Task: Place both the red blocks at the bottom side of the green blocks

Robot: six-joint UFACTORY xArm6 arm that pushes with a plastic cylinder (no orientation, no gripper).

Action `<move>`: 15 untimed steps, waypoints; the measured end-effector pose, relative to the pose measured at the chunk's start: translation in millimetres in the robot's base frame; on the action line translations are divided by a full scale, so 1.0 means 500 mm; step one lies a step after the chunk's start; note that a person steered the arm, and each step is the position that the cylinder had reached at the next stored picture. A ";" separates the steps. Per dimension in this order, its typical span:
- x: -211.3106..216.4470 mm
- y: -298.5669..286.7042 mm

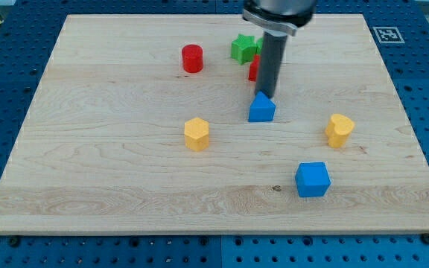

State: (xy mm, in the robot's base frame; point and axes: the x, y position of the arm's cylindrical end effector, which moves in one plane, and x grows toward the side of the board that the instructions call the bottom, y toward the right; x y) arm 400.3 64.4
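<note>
A red cylinder point(192, 58) stands near the view's top, left of centre. A green star-shaped block point(243, 48) lies to its right. A second red block point(253, 70) sits just below the green star and is mostly hidden behind the rod. Two green blocks show. My tip point(265, 96) is at the top of a blue house-shaped block point(261, 109), touching or just behind it, right below the hidden red block.
A yellow hexagonal block point(196, 133) lies left of centre. A yellow block point(339, 130) lies at the right. A blue cube point(312, 179) sits at lower right. The wooden board point(88, 179) is surrounded by blue pegboard.
</note>
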 end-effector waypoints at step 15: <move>-0.053 -0.093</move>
State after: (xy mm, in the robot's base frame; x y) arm 373.6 17.9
